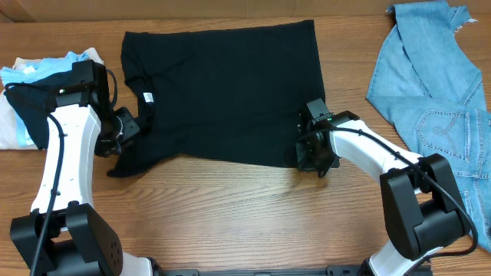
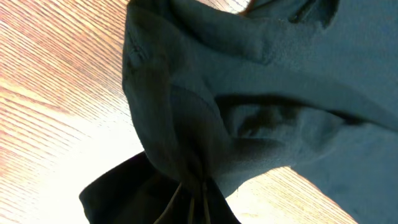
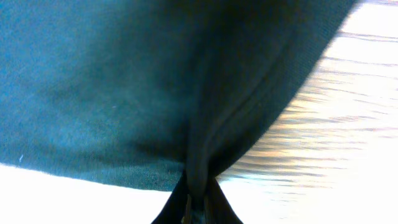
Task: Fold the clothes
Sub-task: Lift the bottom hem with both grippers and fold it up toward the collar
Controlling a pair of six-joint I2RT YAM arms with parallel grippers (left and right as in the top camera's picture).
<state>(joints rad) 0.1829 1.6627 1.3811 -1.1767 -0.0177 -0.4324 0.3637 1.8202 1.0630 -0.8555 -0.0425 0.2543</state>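
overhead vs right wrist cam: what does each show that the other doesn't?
Overhead only: the whole plain black short-sleeved T-shirt spread on the wooden table, its small white neck label, light-blue denim jeans, pale blue and beige folded garments, and the left gripper at the shirt's edge. Right wrist only: a close-up of fabric puckering where the right gripper pinches it. Both: the black shirt, the table, and the right gripper shut on a hem corner.

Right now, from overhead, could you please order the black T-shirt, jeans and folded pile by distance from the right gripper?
1. Black T-shirt: hem pinched in the right gripper fingers.
2. Jeans: right edge of the table.
3. Folded pile: far left edge.
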